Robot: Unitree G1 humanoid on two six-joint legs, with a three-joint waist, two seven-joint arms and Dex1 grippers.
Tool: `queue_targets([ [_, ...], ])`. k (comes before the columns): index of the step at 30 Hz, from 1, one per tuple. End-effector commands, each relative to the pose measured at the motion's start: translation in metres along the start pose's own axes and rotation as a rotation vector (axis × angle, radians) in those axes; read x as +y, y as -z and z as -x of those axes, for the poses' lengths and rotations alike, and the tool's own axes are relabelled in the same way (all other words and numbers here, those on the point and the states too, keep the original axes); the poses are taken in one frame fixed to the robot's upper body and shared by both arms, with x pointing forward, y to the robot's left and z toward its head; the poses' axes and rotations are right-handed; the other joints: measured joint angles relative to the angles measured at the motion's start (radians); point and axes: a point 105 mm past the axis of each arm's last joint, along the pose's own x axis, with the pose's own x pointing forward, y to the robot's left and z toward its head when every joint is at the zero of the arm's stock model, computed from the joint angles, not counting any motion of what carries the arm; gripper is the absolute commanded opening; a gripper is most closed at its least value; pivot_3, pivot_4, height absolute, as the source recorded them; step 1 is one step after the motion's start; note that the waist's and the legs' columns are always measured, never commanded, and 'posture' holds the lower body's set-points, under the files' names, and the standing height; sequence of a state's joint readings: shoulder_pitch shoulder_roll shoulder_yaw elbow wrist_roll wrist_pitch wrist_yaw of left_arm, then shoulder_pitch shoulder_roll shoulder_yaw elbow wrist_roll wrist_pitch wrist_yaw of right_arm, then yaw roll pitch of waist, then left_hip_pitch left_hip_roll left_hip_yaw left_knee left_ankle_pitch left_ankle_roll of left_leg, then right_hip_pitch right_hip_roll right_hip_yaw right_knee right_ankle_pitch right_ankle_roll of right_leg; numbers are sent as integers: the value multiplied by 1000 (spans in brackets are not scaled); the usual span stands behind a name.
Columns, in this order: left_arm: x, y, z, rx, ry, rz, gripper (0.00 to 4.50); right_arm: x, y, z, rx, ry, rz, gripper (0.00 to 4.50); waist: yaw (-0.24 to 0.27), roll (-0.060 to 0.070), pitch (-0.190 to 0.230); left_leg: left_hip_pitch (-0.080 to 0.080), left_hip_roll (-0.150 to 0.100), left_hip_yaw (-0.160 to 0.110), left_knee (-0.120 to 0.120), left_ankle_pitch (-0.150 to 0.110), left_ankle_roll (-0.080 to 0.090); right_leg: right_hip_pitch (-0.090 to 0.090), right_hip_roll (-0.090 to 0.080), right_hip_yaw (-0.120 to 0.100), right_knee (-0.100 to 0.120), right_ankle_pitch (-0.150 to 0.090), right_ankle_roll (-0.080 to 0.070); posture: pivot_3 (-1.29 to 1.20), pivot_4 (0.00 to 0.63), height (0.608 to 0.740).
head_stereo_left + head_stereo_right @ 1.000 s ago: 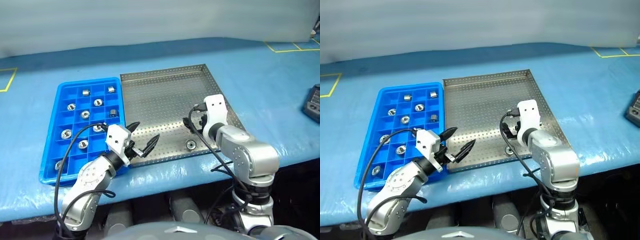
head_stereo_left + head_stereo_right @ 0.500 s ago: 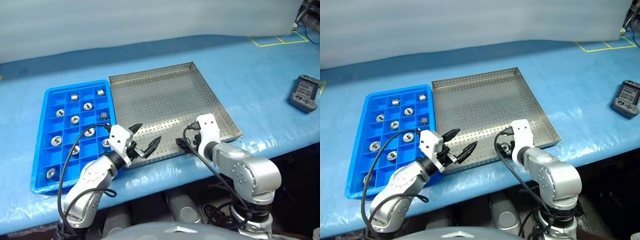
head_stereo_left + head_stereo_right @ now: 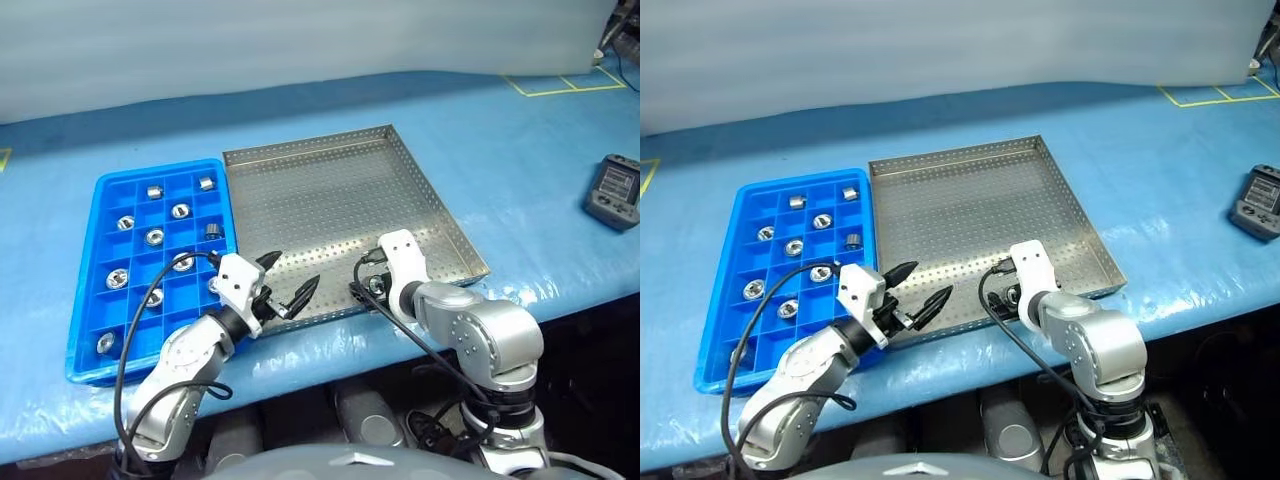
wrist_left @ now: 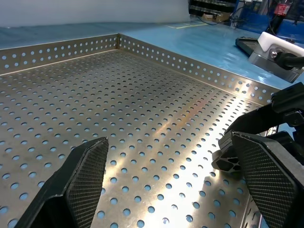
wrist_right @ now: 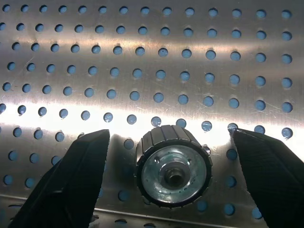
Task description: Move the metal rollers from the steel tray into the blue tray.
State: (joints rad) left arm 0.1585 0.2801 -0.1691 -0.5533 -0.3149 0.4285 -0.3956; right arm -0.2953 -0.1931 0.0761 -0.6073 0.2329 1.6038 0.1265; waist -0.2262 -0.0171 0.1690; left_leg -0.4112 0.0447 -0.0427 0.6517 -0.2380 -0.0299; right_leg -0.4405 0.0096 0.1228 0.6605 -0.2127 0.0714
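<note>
- The large shallow steel tray (image 3: 330, 200) of grey perforated sheet metal sits at the centre of the head view on the blue-covered tabletop (image 3: 520, 150), and it is almost bare.
- 1 small shiny ribbed metal roller (image 5: 173, 173) with a central hole is left in it, standing on end just inside the tray's near rim, at the lower right of the tray.
- The bright blue plastic tray (image 3: 90, 300) with its grid of square compartments lies touching or just beside the steel tray's left edge; about 11 rollers (image 3: 154, 237) can be counted in separate cells, so the task looks nearly done, with 1 transfer left.
- The right pincer (image 5: 171, 166) straddles the last roller, a black finger on each side with a gap to each; nothing is gripped yet.
- The left pincer (image 3: 285, 285) hovers over the steel tray's near left corner, spread wide and empty.
- A dark handheld device (image 3: 612, 192) lies at the right edge of the frame; its markings are too small to read, and no other writing shows.
</note>
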Motion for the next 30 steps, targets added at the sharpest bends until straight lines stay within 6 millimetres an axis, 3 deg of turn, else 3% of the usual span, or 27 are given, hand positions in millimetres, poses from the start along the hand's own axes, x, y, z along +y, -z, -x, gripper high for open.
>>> queue_targets([
  [1, -3, -15, 4, -62, -12, -33, 4500, 0, 2, -2, 32, -8, 34, 3260, 5, 0, 0, 0, 0, 0, 0, 0, 0, 0, 0, 0, 0, 0, 0, -82, 150, 740],
  [6, -2, -15, 8, -65, -47, -35, 4500, 0, -6, -1, 29, -17, 102, 1730, 30, 0, 0, 1, 0, 0, 0, 0, 0, 1, 0, 0, 0, 0, 0, -34, 150, 740],
  [9, 1, -17, 11, -70, -79, -41, 4500, 4, -21, -2, -27, -33, 128, 1733, 51, 0, 0, 1, 0, 0, 0, 0, 0, 1, 1, 0, 1, 0, 0, 0, 150, 740],
  [11, 5, -19, 15, -80, -119, -47, 4500, 13, -42, -1, -133, -72, 155, 1733, 63, 0, 0, 1, 0, 0, 0, 0, 0, 0, 0, 0, 0, 0, 0, 29, 150, 740],
  [13, 14, -23, 22, -110, -213, -61, 4500, 31, -69, 2, -269, -149, 200, 1733, 75, 0, 0, 1, 0, 0, 0, 0, 0, 0, 0, 0, 0, 0, 0, 61, 150, 740],
  [18, 28, -32, 41, -168, -366, -101, 4500, 62, -104, 2, -452, -293, 287, 1733, 132, -1, 0, 1, 0, 0, -1, 0, 0, 0, 1, -1, 0, 0, 0, 144, 150, 740],
  [24, 33, -36, 68, -210, -502, -162, 4500, 104, -121, -1, -586, -491, 399, 1733, 193, -1, 1, 0, 0, 1, -1, 0, 0, -1, -1, -1, -2, 0, -1, 252, 150, 740],
  [30, 22, -32, 100, -205, -580, -175, 4500, 146, -112, -6, -572, -733, 425, 1733, 237, -1, 1, 0, 1, 1, -1, 0, 0, -1, 0, -1, -1, -4, -7, 344, 150, 740],
])
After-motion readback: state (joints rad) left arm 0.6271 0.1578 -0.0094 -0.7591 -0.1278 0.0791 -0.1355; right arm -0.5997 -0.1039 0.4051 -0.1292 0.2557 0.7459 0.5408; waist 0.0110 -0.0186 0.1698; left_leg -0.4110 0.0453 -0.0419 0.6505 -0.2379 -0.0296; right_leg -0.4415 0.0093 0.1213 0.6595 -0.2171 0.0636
